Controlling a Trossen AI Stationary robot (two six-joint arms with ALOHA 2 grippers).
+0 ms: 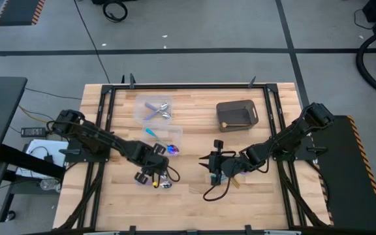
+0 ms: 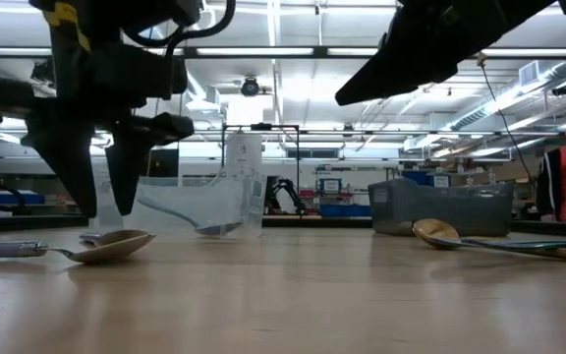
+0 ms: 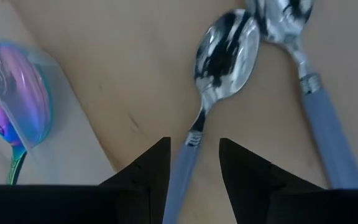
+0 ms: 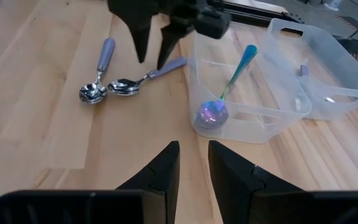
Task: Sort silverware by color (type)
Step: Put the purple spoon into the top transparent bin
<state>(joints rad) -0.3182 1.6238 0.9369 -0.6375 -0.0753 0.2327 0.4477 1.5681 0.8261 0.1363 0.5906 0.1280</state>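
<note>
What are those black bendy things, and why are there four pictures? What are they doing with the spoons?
They are two robot arms at a wooden table, each ending in two fingers. One picture looks down from above, one looks across the table from its top, and one camera rides on each arm's wrist.

The left gripper is open, with its fingers on either side of the handle of a lavender spoon; it has not closed on it yet. A second lavender spoon lies beside it. The right gripper is open too and holds nothing.

A teal spoon with a shiny purple bowl sits in a clear tub. Another clear tub holds more lavender pieces. A dark grey bin stands farther back.
</note>
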